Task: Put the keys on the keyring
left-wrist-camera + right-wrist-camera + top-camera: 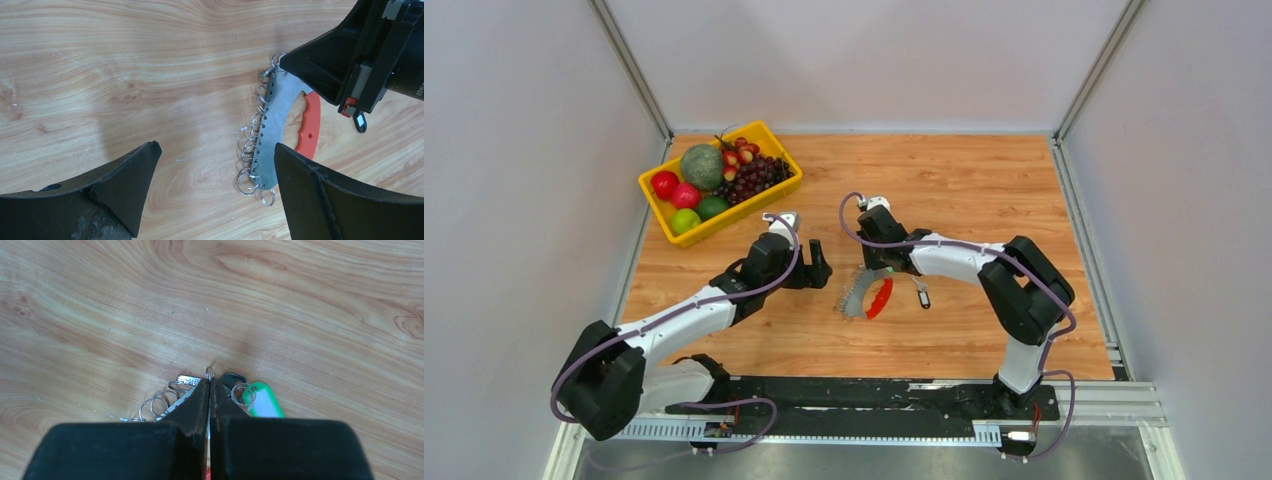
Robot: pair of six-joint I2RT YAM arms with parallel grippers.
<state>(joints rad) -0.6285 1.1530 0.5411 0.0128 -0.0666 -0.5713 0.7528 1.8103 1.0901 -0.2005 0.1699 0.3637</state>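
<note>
Fruit basket far left, right claw pinched on keyring, left claw wide open, empty, alongside.

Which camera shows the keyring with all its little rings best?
The left wrist view: the keyring lies close and nearly whole. The top view shows it tiny; the right wrist view shows only a few rings.

Yellow basket on wooden table, far left, green melon, dark grapes
</note>
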